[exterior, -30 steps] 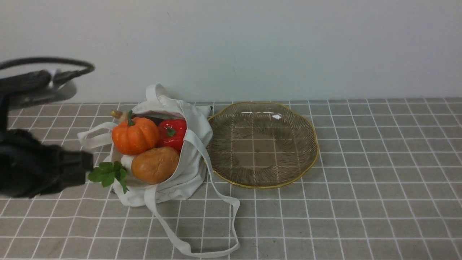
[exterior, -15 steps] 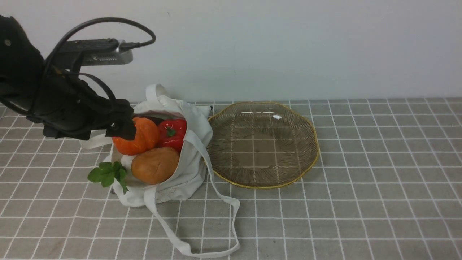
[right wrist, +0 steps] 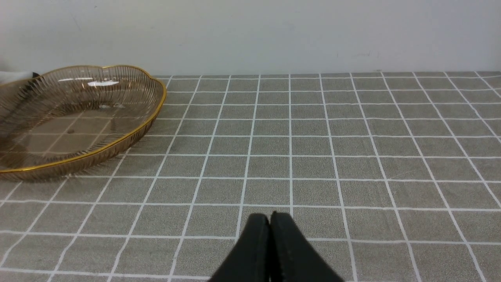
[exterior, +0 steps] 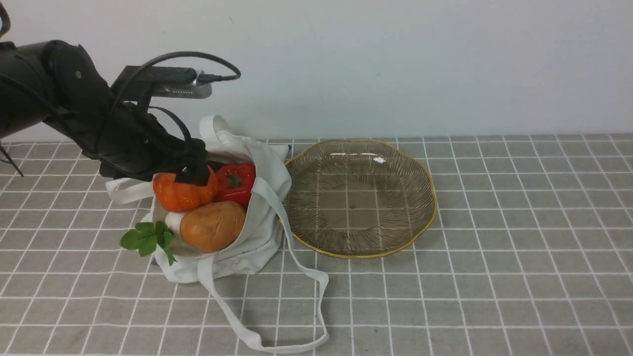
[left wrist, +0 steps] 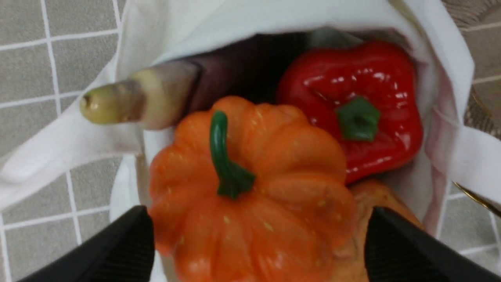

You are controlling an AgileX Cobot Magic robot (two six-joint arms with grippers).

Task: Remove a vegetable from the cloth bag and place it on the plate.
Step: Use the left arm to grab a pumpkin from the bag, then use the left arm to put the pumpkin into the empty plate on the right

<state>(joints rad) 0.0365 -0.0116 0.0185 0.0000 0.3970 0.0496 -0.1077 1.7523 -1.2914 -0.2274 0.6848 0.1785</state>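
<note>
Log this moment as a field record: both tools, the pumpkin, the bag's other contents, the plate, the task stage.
left tool: open, jaws on either side of the pumpkin, not closed on it
right tool: shut, holding nothing
pumpkin: on top in the mouth of the cloth bag
other contents: red pepper, potato
plate: right of the bag, nothing on it
task stage: grasp not yet made

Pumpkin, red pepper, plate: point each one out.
pumpkin (exterior: 178, 195), front view, orange ribbed side.
red pepper (left wrist: 358, 119), left wrist view, green stem cap.
plate (exterior: 361, 198), front view, bare centre.
</note>
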